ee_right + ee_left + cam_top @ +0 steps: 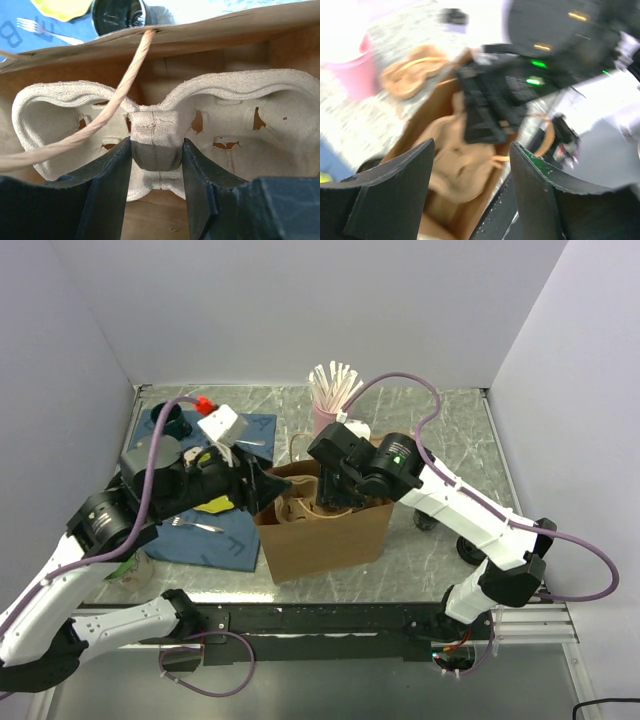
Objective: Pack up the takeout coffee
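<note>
A brown paper bag (325,535) stands open mid-table. Inside it sits a pulp cup carrier (240,105), with no cups showing in its wells. My right gripper (156,155) reaches down into the bag and is shut on the carrier's centre post. The bag's rope handle (125,85) crosses in front of the carrier. My left gripper (472,165) hovers open over the bag's left rim with nothing between its fingers; the carrier (455,165) lies below it, blurred. A dark round top (119,14), perhaps a cup lid, shows just outside the bag.
A pink holder of stirrers (330,400) stands behind the bag. A blue mat (235,530) to the left carries a fork (195,525) and a yellow item. A white box (220,425) with a red piece beside it is part of my left arm. Walls close in three sides.
</note>
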`<act>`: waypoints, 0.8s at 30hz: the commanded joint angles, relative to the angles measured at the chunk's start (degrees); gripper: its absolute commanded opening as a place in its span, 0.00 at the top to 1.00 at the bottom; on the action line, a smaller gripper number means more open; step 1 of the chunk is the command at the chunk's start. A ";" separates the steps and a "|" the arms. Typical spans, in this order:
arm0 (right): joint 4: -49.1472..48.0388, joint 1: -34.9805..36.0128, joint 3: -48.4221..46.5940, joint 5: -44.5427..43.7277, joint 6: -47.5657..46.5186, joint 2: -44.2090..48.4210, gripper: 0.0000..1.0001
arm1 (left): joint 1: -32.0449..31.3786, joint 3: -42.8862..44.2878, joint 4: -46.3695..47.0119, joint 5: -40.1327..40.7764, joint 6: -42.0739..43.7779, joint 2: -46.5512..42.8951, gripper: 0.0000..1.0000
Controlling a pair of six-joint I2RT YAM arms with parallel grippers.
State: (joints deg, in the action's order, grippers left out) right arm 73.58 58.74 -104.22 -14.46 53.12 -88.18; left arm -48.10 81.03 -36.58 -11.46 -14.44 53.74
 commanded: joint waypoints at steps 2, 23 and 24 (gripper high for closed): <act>4.28 0.58 -3.09 -4.00 -0.21 0.38 0.55 | -0.07 1.32 -8.49 20.15 -8.49 -1.97 0.32; 7.45 3.92 -9.42 -7.86 -2.15 -7.35 0.53 | -0.07 -6.50 -13.00 25.09 -19.22 -4.07 0.53; 7.37 3.93 -9.07 -7.95 -2.15 -7.53 0.53 | -0.07 -6.76 -12.64 24.56 -19.23 -4.16 0.54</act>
State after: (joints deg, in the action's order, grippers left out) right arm 76.90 62.17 -110.34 -19.49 51.03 -95.26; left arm -48.10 75.33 -52.01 15.20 -31.92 50.15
